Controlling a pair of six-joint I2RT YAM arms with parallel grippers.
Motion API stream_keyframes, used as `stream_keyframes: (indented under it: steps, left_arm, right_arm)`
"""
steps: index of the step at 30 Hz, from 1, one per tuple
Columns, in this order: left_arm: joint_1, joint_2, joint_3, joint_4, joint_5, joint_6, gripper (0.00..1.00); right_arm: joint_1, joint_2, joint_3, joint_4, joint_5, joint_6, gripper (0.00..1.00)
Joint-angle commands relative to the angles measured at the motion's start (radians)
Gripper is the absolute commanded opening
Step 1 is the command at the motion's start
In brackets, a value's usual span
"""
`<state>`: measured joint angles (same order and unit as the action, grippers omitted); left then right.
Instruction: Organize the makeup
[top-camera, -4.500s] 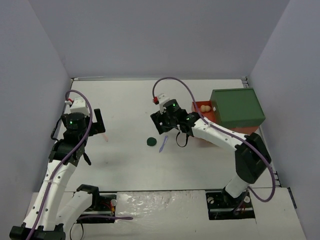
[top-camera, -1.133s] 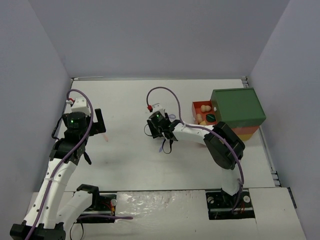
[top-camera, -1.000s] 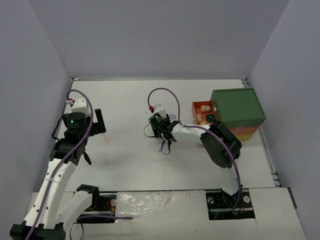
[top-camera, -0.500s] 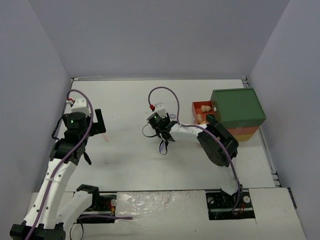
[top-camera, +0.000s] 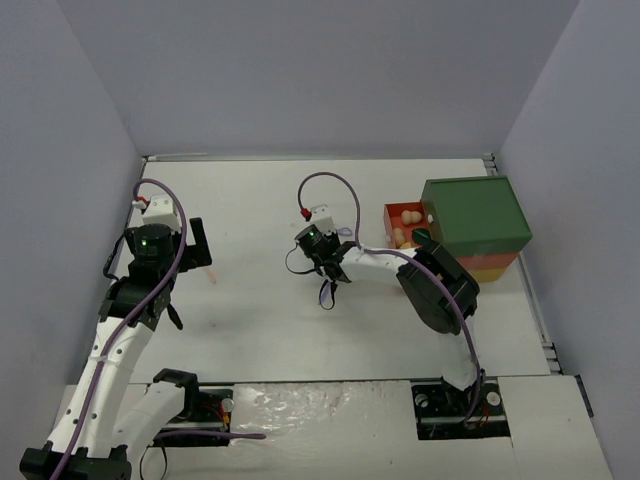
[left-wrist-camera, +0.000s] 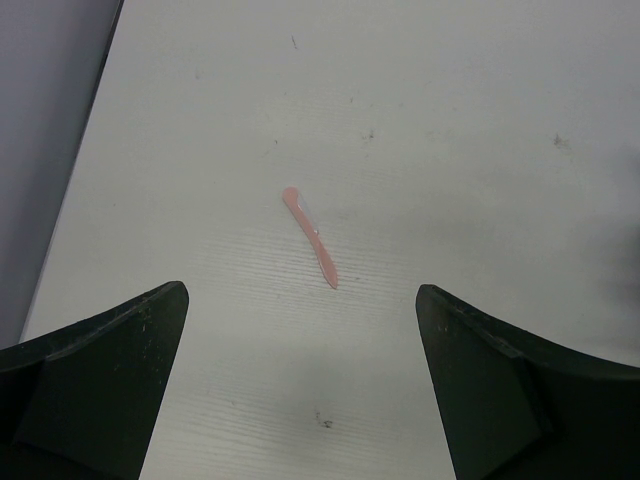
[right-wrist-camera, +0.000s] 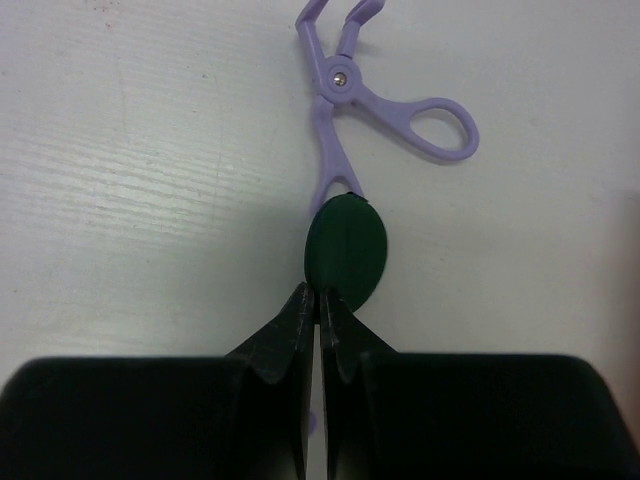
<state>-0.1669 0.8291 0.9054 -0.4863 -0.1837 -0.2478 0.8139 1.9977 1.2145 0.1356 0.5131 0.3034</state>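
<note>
In the right wrist view a dark green disc (right-wrist-camera: 346, 250) lies tilted on the handle of a lilac scissor-like tool (right-wrist-camera: 345, 95). My right gripper (right-wrist-camera: 320, 297) is shut, and its tips touch the disc's near edge; nothing shows between the pads. From above, the right gripper (top-camera: 324, 270) covers the disc, and a separate lilac stick (top-camera: 325, 294) pokes out below it. A pink stick (left-wrist-camera: 310, 237) lies on the table ahead of my open left gripper (left-wrist-camera: 300, 292), well clear of both fingers. The top view shows the same pink stick (top-camera: 211, 274) just right of the left gripper (top-camera: 196, 246). Tan sponges (top-camera: 410, 215) sit in the red drawer (top-camera: 390, 211).
The layered box with the green top (top-camera: 475, 215) stands at the right, its red drawer pulled out to the left. Grey walls close in the table at the left, back and right. The right arm's links stretch from the box area to the table's middle.
The right gripper's jaws have closed fully at the green disc. Its wrist has moved down and turned. The left arm and the pink stick have not moved.
</note>
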Motion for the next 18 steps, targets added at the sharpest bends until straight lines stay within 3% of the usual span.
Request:
stream_keyframes:
  steps: [1,10,18]
  left_arm:
    - [0.009,-0.002,0.063,0.035,-0.002,-0.016,0.97]
    - [0.009,0.002,0.063,0.034,0.003,-0.016,0.97]
    - [0.009,0.009,0.063,0.035,0.012,-0.016,0.97]
  right_arm:
    - [0.010,-0.240,0.001,-0.016,0.012,-0.028,0.00]
    - [-0.061,-0.535,-0.060,-0.116,0.032,-0.104,0.00]
    - [-0.300,-0.648,-0.134,-0.150,-0.180,-0.092,0.00]
